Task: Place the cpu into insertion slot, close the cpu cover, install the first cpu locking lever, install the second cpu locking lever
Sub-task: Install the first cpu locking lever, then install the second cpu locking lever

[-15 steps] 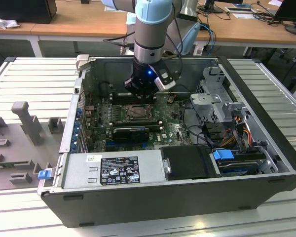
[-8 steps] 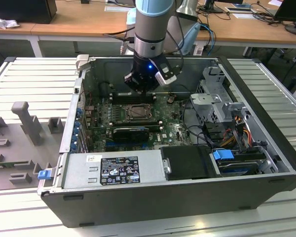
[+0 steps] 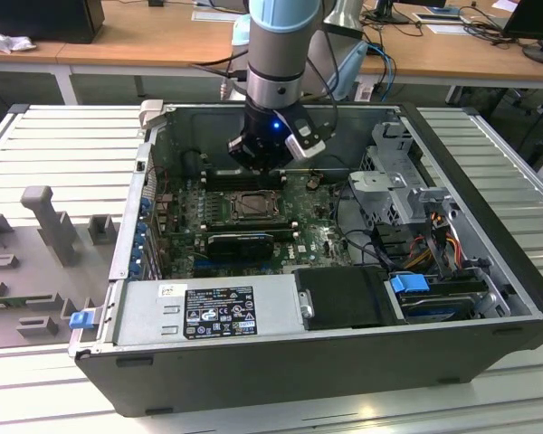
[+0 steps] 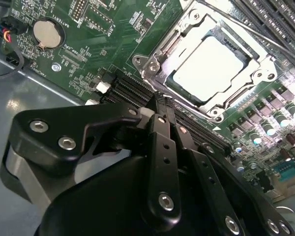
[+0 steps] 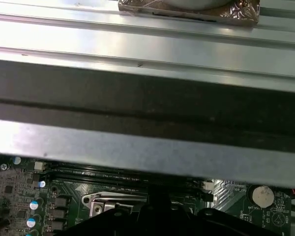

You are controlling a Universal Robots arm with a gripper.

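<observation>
The cpu lies flat in the insertion slot on the green motherboard, its pale top showing through the window of the cpu cover. The cover is down over it, a silvery frame with screws at its corners. In the second wrist view my gripper hangs just off one corner of the socket, its black fingers pressed together with nothing between them. In the exterior view the gripper hovers inside the open computer case, over the board just behind the socket. I cannot make out how the locking levers stand.
Long black memory slots flank the socket. A coin battery sits on the board. A long black card lies in front of the socket, with the power supply nearer and a drive cage at the exterior view's right. The case wall stands close.
</observation>
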